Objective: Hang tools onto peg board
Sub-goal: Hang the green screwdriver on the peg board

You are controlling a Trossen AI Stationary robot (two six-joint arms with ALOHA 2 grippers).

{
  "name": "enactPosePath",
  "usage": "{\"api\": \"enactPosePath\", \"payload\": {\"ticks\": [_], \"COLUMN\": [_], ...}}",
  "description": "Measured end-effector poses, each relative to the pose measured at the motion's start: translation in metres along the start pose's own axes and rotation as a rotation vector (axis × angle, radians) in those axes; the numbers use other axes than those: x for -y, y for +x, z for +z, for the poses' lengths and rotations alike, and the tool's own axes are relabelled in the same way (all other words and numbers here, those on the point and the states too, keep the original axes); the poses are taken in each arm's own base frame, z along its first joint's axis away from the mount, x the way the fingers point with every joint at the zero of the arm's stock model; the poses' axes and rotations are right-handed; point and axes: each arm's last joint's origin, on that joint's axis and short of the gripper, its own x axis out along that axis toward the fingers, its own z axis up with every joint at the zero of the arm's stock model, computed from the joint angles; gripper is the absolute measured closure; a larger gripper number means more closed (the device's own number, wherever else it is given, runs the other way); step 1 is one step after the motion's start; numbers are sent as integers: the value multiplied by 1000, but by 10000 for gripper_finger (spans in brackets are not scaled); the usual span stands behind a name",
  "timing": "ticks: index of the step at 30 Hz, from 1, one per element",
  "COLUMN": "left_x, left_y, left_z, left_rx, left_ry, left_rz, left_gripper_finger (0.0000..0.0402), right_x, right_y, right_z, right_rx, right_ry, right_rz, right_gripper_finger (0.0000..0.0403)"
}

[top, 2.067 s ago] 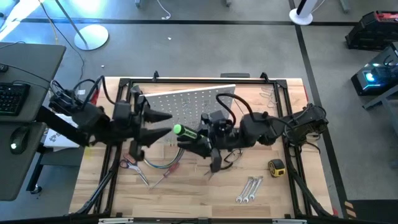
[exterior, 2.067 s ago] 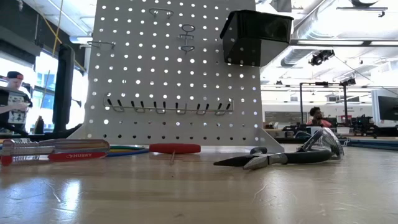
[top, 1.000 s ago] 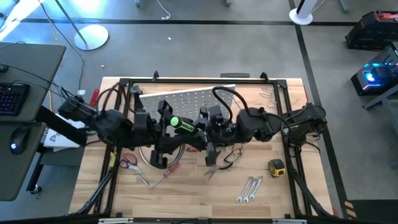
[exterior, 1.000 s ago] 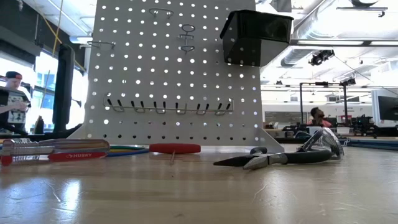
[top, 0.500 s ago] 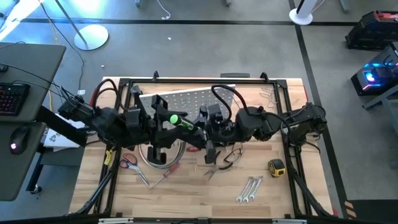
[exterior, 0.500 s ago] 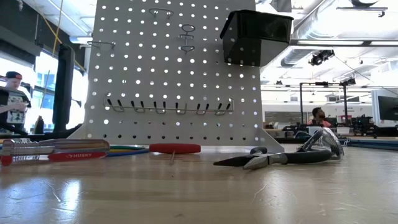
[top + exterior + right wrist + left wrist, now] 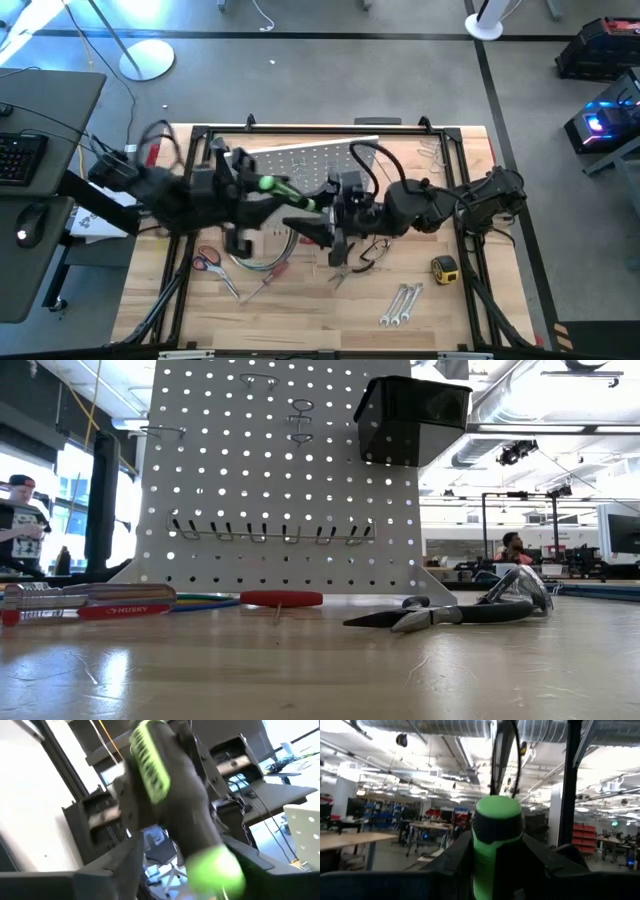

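A green-and-black screwdriver (image 7: 285,193) hangs above the table in front of the white peg board (image 7: 300,162), between my two grippers. My left gripper (image 7: 258,195) is shut on its handle (image 7: 496,827), with the green butt end sticking out past the fingers. My right gripper (image 7: 305,218) stands open, its fingers (image 7: 122,862) on either side of the same handle (image 7: 180,815) and apart from it. The peg board (image 7: 280,480) stands upright with a black bin (image 7: 410,418) and empty hooks. My left gripper pinches the screwdriver's handle (image 7: 485,867) between its two fingers, below the green butt end. It comes from the table's left. The screwdriver is lifted clear of the table, its butt end toward the left arm and its shaft toward the right arm.
On the table lie red-handled scissors (image 7: 208,260), a red screwdriver (image 7: 280,598), pliers (image 7: 440,615), silver wrenches (image 7: 400,303), a yellow tape measure (image 7: 445,267) and a curved cable bundle (image 7: 255,262). A black frame (image 7: 200,135) rings the table. People show in the room behind.
My left gripper has closed in on the green handle and gone up a little and toward the table's far edge, carrying the screwdriver's butt end with it; the arm shows blurred. My right gripper's fingers have spread and let go of the handle.
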Motion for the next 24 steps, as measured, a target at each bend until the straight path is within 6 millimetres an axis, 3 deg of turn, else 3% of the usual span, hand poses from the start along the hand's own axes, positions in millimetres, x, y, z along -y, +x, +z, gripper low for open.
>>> {"api": "enactPosePath", "payload": {"ticks": [7, 12, 19, 24], "left_x": [-15, -23, -36, -38], "left_y": [-46, -73, -80, -82], "left_z": [39, 53, 64, 69], "left_rx": [-116, -200, -203, -185], "left_ry": [16, 22, 85, 72], "left_rz": [38, 80, 285, 259], "left_gripper_finger": [285, 285, 286, 286], "right_x": [-12, -14, -18, -16], "right_y": [-13, -23, -28, -26], "right_z": [9, 23, 29, 24], "right_rx": [25, 74, 71, 41], "right_ry": [-83, -126, -97, -106], "right_rz": [2, -61, -9, -26], "right_gripper_finger": [162, 161, 160, 160]}}
